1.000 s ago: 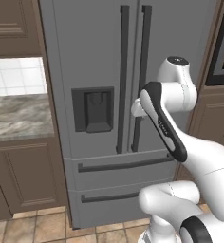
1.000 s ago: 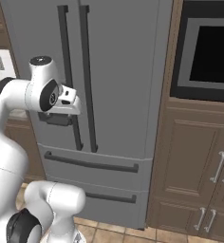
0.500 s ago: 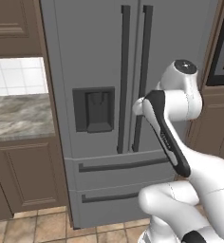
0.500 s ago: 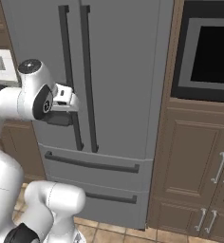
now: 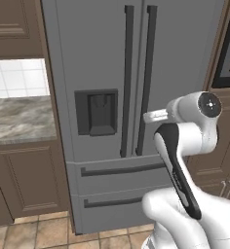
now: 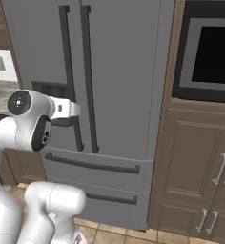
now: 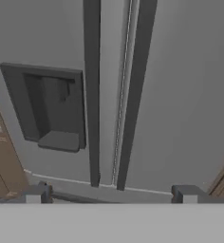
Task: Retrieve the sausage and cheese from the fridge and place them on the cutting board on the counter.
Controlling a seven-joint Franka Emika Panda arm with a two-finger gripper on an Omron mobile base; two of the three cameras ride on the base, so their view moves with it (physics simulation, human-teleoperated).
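Claw held spread before the closed fridge

The smooth grey fridge (image 7: pixel 180 95) is faced by the empty, spread claw (image 7: pixel 111 193); its long dark bar handles (image 7: pixel 91 95) and recessed dispenser (image 7: pixel 47 107) are seen beside the marbled counter (image 5: pixel 19 119).

- The fridge (image 5: pixel 97 58) is plain grey, and its long handles (image 5: pixel 128 78) are dark grey.
- The dispenser recess (image 7: pixel 47 107) is darker grey than the door.
- The counter (image 5: pixel 19 119) is grey-beige with a marbled pattern.
- The cabinets (image 6: pixel 195 162) are dark brown wood, with silver handles (image 6: pixel 220 167).
- The floor tiles (image 5: pixel 24 233) are tan-brown.
- The wall tiles (image 5: pixel 17 78) are white.
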